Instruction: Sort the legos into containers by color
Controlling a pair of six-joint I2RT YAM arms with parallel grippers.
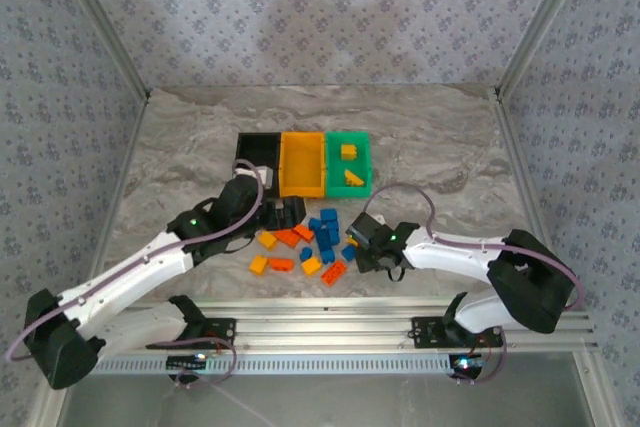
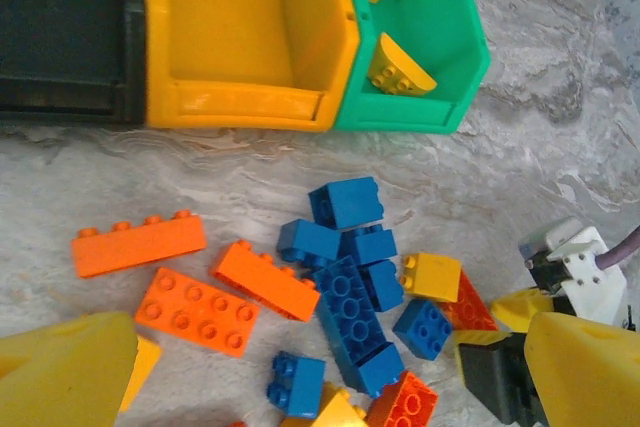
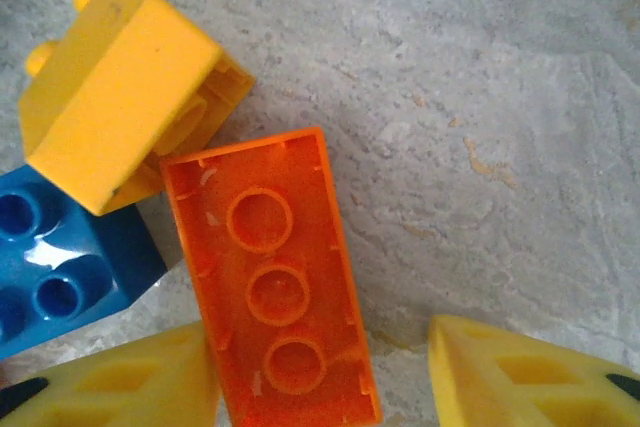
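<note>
Legos, small plastic bricks in blue, orange-red & yellow, lie loose on the grey marbled bench, just on the near side of 3 joined open containers: black bin, orange-yellow bin, green bin w/ 2 yellow pcs inside. Left gripper hangs over the pile, jaws spread wide, nothing held. Right gripper straddles an orange-red brick, jaws apart: one beside it, the other clear, not clamped. Brick lies underside up, long axis running lengthwise btwn the jaws. Yellow brick at its far end is tipped on its side, studs pointing sideways.
</note>
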